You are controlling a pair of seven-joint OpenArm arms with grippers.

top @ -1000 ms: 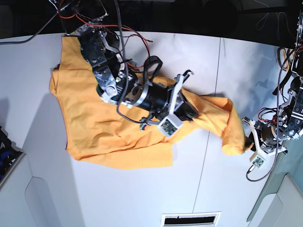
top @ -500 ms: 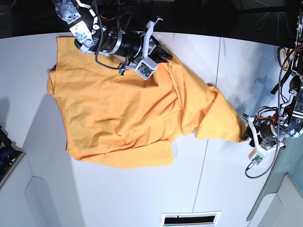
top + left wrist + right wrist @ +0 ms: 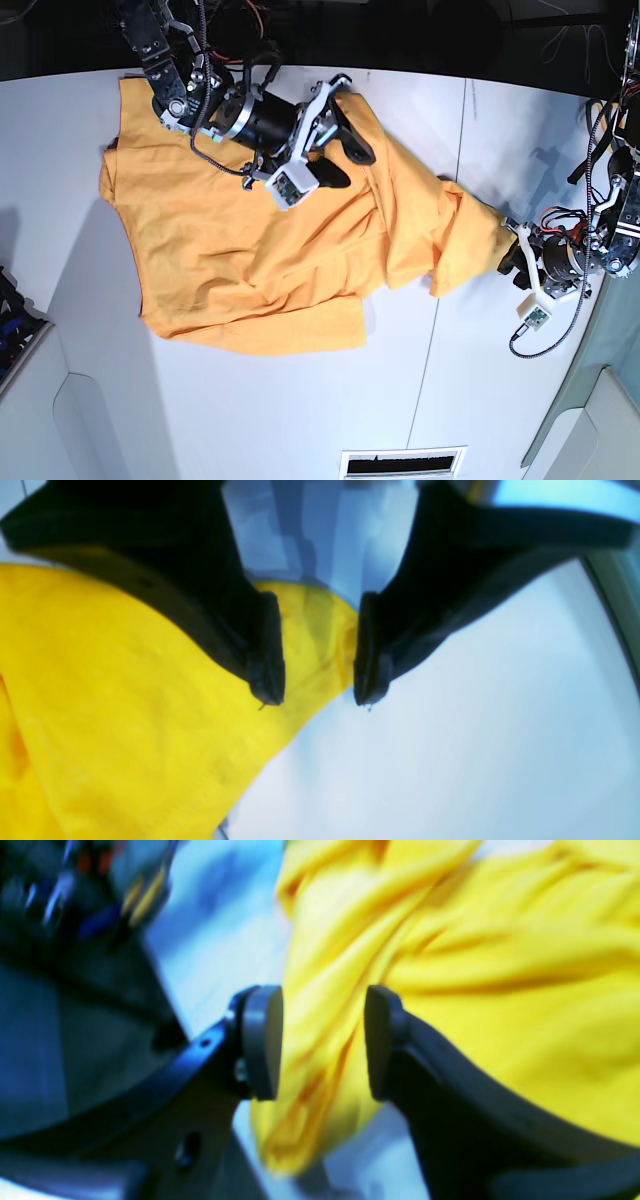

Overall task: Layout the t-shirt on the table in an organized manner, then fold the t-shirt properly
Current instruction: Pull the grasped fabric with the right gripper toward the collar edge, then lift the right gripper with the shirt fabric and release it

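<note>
One t-shirt (image 3: pixel 250 250), one table (image 3: pixel 450 400), two grippers.
Shirt lay orange-yellow, rumpled, half spread on the table; right gripper (image 3: pixel 322 1042) stood parted, well above the shirt, nothing between its fingers (image 3: pixel 262 1040); left gripper (image 3: pixel 317 650) parted, straddling a shirt corner, fabric clear of the pads.

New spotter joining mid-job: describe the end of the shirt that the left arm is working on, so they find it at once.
Start at the wide white table, then the crumpled orange-yellow cotton t-shirt across it. Follow the one narrow bunched tail toward the left gripper; its tip lies between open fingers, unlike the broad spread body.
</note>
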